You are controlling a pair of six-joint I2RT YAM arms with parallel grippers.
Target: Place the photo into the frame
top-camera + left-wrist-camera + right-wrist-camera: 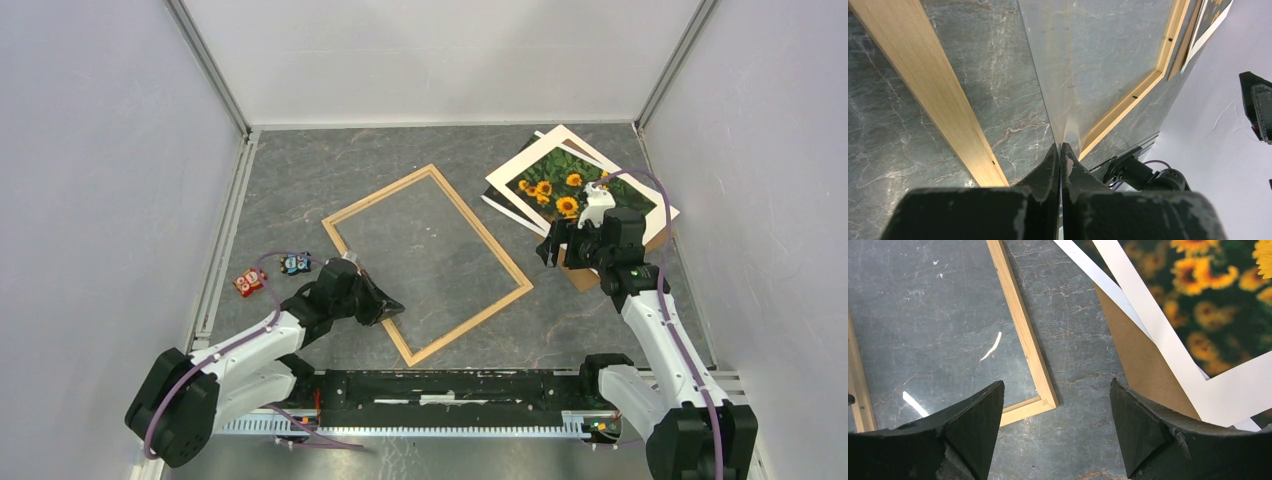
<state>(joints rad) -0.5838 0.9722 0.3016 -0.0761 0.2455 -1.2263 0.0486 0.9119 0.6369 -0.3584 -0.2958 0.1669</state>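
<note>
From above, we saw a grey marbled worktop [300, 180] walled in white. The frame [481, 226], made of thin pale wooden strips, lay flat in the middle of the worktop, turned at an angle to its edges. The photo [560, 190], sunflowers among dark leaves with a white border, lay face up in the far right corner. It rested on loose white sheets [498, 207] and a brown backing board [580, 275].

The right gripper [548, 250] hung just beside the photo's near left side, between the photo and the frame. Its jaws stood wide apart and held nothing. In its wrist view, the frame's corner lay below one fingertip, with the board's edge and the photo's white border beside the other.

The left gripper [392, 308] sat low at the frame's near left strip, well apart from the photo. Its jaws were pressed together. In its wrist view, a glossy clear pane [1098, 60] inside the frame ran up to the fingertips; we could not tell whether they pinched it.

Near the left edge lay a small red object [248, 283] and a small blue object [296, 264]. Their markings were too small for us to read.
</note>
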